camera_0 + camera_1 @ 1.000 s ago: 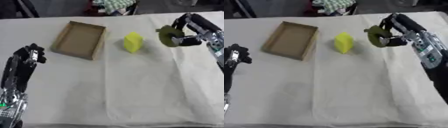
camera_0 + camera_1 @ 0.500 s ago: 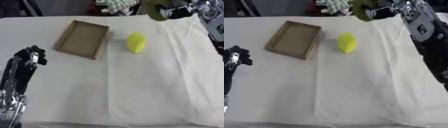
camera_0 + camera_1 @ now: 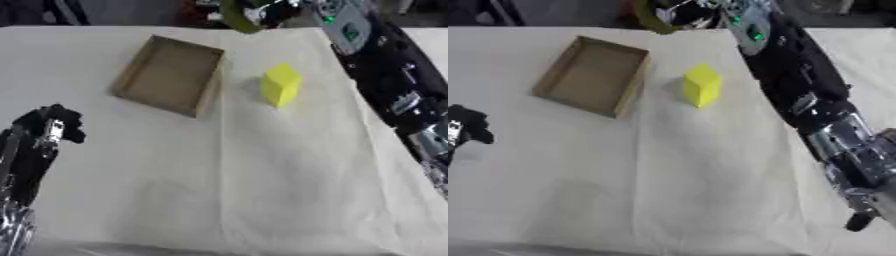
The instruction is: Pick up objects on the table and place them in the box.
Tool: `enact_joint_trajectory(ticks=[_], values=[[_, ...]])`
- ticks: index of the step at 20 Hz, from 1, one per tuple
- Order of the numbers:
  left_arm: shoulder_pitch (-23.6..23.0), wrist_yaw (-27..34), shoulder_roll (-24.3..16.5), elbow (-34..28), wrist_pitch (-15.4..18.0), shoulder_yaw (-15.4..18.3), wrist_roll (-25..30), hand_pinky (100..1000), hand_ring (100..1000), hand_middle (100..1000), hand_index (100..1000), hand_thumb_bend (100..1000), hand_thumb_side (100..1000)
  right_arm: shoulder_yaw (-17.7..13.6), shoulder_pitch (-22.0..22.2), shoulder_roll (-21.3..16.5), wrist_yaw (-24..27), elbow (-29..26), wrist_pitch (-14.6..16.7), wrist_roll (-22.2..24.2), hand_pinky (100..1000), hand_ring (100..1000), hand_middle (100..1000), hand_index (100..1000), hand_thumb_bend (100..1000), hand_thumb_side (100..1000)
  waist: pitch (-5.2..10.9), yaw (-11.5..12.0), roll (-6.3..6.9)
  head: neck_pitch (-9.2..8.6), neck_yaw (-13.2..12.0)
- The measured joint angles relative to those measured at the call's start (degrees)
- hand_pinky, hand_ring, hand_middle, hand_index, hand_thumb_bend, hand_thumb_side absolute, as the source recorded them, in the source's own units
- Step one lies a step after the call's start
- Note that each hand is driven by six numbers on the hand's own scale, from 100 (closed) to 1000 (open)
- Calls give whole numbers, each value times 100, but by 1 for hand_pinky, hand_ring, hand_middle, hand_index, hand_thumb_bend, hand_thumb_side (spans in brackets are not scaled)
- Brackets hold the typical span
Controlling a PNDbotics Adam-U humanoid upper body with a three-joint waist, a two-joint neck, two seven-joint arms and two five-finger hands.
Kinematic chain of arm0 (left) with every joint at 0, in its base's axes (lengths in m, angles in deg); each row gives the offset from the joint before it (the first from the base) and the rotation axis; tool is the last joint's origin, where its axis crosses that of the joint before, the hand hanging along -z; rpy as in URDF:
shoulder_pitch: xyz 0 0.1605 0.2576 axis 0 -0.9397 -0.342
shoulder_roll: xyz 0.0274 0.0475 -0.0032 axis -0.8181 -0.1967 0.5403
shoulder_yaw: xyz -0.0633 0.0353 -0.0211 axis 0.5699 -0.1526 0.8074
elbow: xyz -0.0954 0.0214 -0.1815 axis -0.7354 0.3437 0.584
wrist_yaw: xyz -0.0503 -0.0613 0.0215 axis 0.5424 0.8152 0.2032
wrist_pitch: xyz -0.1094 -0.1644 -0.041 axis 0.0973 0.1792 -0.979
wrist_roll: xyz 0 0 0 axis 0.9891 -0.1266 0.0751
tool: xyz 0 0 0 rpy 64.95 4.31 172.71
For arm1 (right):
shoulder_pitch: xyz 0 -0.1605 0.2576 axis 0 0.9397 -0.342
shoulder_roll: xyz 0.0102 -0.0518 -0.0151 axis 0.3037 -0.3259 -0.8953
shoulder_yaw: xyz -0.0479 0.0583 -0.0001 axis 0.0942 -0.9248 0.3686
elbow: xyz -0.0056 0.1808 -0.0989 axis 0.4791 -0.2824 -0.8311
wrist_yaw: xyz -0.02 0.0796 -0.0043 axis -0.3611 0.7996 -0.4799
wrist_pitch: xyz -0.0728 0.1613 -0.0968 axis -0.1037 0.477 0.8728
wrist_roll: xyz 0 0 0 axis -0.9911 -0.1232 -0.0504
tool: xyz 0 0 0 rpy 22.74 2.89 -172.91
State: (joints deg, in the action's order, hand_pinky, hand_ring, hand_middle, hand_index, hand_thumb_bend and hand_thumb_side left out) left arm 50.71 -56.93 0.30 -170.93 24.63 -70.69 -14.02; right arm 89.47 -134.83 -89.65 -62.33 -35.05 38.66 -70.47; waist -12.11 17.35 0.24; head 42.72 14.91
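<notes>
Right hand (image 3: 278, 9): fingers curled round an olive-green rounded object (image 3: 234, 17), held aloft at the table's far edge, beyond the shallow brown cardboard box (image 3: 171, 73). Bright yellow block (image 3: 280, 84): upright on the white tablecloth (image 3: 245, 170), just right of the box. Left hand (image 3: 48, 131): lower left, fingers curled, holding nothing.

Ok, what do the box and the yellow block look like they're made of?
The box looks like plain cardboard: matte brown, thin walls, open top. The yellow block has flat faces and an even, dull colour, which suggests foam or painted wood or plastic; the look leaves that open. Both sit on a creased off-white cloth.
</notes>
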Motion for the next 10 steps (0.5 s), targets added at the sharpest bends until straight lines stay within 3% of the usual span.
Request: enact_joint_trajectory(ticks=[7,10], values=[[159,50,93,50,0,-215,221,526,491,490,598,100,697,-331,-196,288,-475,804,-76,3,589,600,345,460,100,202,-95,520,-53,-54,501],[181,56,124,72,-1,-277,289,526,491,491,599,100,700,-401,-197,376,-660,989,-161,-170,608,637,412,532,100,224,-104,611,-67,-83,634]])
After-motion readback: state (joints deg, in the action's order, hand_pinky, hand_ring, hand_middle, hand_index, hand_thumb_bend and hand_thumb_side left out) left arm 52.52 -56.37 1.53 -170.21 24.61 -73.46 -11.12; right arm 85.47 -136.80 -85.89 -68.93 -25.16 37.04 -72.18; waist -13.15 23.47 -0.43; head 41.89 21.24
